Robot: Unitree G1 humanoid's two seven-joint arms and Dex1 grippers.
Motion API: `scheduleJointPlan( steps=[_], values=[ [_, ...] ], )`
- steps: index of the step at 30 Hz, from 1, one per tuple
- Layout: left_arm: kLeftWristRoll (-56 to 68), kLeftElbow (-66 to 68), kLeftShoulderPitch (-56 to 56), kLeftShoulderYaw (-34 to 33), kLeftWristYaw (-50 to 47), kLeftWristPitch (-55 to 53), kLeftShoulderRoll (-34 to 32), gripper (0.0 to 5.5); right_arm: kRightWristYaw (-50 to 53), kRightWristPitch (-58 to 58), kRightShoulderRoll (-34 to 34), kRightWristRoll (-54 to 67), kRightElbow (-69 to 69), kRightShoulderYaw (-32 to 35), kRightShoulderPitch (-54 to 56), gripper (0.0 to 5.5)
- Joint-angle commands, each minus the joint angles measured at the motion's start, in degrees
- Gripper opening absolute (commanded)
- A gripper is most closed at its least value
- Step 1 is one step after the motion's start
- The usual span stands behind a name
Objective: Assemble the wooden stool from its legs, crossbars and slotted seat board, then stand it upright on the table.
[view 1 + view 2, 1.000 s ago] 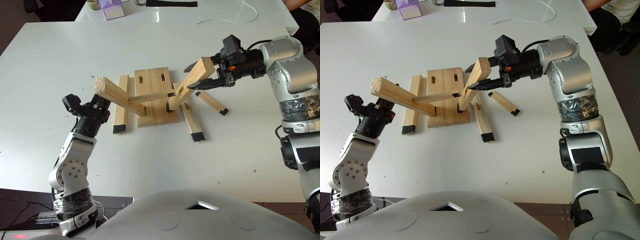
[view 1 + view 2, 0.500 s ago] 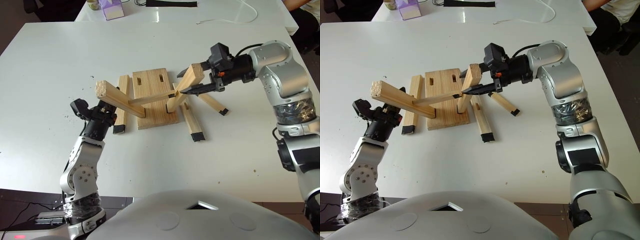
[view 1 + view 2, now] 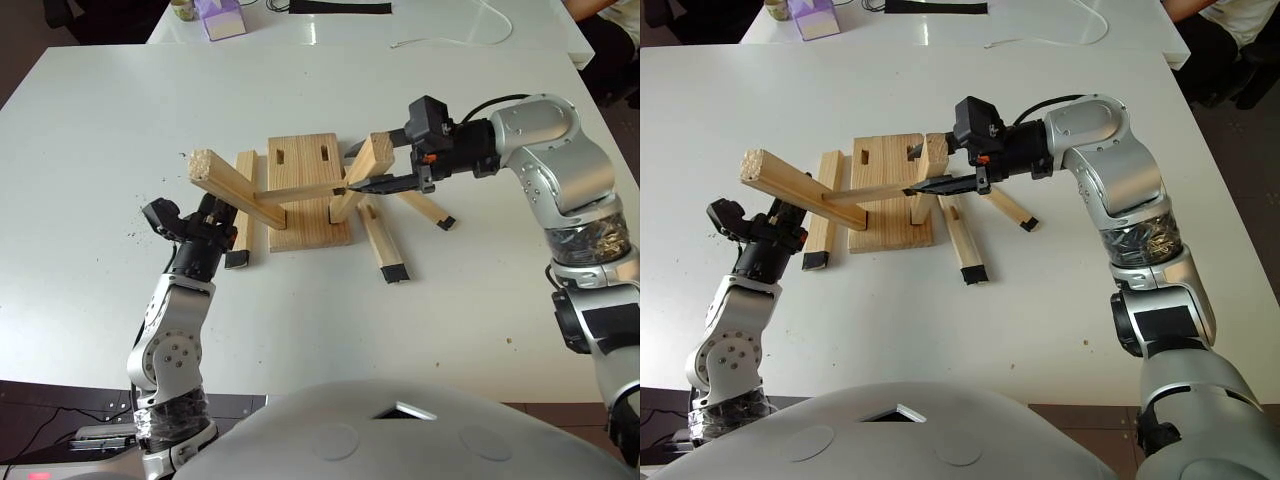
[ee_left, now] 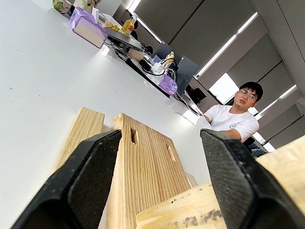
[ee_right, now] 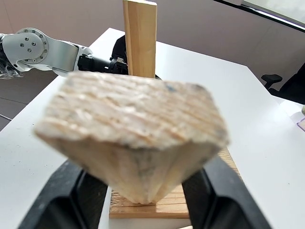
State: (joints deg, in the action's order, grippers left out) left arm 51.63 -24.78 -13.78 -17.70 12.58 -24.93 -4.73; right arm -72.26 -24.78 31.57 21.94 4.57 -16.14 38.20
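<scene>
The slotted seat board [image 3: 300, 160] lies flat mid-table. Above it hangs a part-built frame: a tilted left leg [image 3: 228, 185], a thin crossbar [image 3: 305, 190] and a steeper right leg [image 3: 365, 170]. My left gripper [image 3: 213, 212] is shut on the left leg from below, and its fingers [image 4: 90, 181] bracket the wood [image 4: 190, 214]. From the right, my right gripper [image 3: 358, 172] is shut on the right leg [image 5: 133, 129], with the crossbar [image 5: 139, 38] beyond. The legs' lower ends are at the board.
Three loose legs lie on the table: one left of the board [image 3: 243, 210], two to its right [image 3: 383, 245] [image 3: 425, 205]. A purple box [image 3: 222, 15] and a white cable [image 3: 450, 40] sit on the far table. The near table surface is open.
My right gripper has carried the right leg left and down toward the board, standing it steeper. My left arm has shifted a little right.
</scene>
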Motion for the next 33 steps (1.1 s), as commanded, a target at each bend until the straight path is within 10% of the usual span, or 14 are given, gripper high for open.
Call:
scheduleJointPlan(
  steps=[1, 14, 26, 33],
  values=[
    [-0.8, -1.5, 0.5, 2.9, 0.0, -0.8, -0.1, 3.07, 1.8, -5.8, 0.3, -0.9, 3.3, -3.0, -1.6, 2.01],
    [-2.1, -6.1, 0.7, 8.0, -1.8, -1.4, 0.1, 3.07, 5.0, -18.1, 1.4, 2.2, 9.4, -2.8, -0.2, 2.01],
    [-1.8, 3.5, 6.4, -12.5, -11.9, 3.2, -5.3, 3.07, 10.6, -18.7, 3.9, 2.3, 8.9, 2.0, -3.1, 2.01],
    [16.3, -17.0, 18.8, -12.3, -19.6, -1.3, -15.8, 2.13, 11.4, -19.1, 4.3, 2.5, 9.7, 1.9, -3.7, 2.01]
  ],
)
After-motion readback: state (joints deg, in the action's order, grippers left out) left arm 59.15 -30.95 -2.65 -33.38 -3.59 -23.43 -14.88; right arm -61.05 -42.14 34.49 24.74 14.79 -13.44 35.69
